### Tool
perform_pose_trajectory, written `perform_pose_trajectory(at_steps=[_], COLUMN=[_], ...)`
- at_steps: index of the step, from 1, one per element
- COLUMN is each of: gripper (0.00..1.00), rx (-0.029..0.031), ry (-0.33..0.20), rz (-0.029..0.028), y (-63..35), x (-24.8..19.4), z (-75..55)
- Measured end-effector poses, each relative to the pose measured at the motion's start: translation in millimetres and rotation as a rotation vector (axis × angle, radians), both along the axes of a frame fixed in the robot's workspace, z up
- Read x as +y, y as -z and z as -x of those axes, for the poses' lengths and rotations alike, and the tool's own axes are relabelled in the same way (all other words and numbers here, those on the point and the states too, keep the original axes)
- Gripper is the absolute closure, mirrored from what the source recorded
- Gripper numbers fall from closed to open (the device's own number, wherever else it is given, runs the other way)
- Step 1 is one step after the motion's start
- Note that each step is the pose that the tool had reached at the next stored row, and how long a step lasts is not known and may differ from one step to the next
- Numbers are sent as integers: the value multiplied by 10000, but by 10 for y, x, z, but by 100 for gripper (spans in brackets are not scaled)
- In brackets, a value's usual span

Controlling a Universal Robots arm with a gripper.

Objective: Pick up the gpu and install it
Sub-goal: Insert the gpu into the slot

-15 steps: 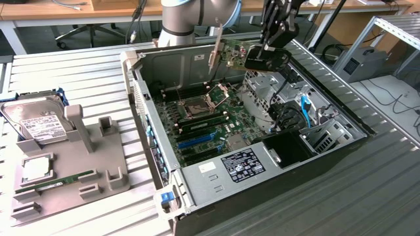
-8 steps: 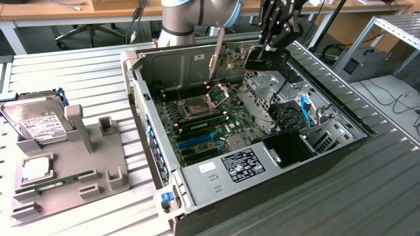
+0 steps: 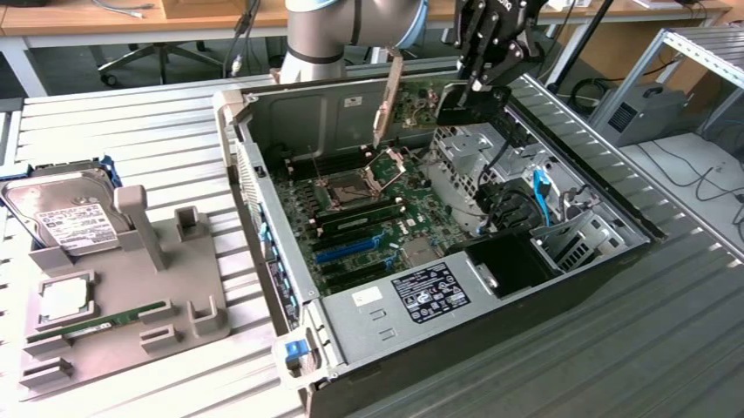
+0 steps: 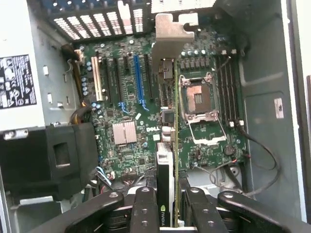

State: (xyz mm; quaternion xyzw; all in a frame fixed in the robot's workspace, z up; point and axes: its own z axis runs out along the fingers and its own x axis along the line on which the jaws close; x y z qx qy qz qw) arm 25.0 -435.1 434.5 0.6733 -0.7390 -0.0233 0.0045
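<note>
The gpu (image 3: 448,104) hangs in the air above the back part of the open computer case (image 3: 348,309), with my gripper (image 3: 475,85) shut on it. Its silver end bracket (image 3: 388,97) slants down toward the motherboard (image 3: 378,205). In the wrist view the gpu (image 4: 166,160) shows edge-on between my two black fingers (image 4: 145,208), its bracket (image 4: 170,36) pointing at the case's rear slot openings. The card floats over the motherboard (image 4: 126,111), between the blue expansion slot (image 4: 139,80) and the open CPU socket (image 4: 199,99). It touches no slot.
A grey holder tray (image 3: 174,279) at the exterior view's left carries a hard drive (image 3: 64,218), a square chip (image 3: 68,298) and a green RAM stick (image 3: 99,324). Inside the case are the power supply (image 3: 419,296), a black duct (image 3: 506,261), drive cages and loose cables.
</note>
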Motion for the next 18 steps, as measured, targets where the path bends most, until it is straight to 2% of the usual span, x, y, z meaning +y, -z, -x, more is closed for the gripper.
perform_pose_trajectory(at_steps=[8,12,13,15,16,18], gripper=[73,73,73,73,73,73], rx=[0,-10,-39,-226,-287,-310], ry=[-1400,-1423,-1422,-1421,-1421,-1414], rz=[0,1,2,16,20,21], y=[1,1,2,7,10,13], x=[1,1,1,1,1,1], z=[0,0,3,18,24,34])
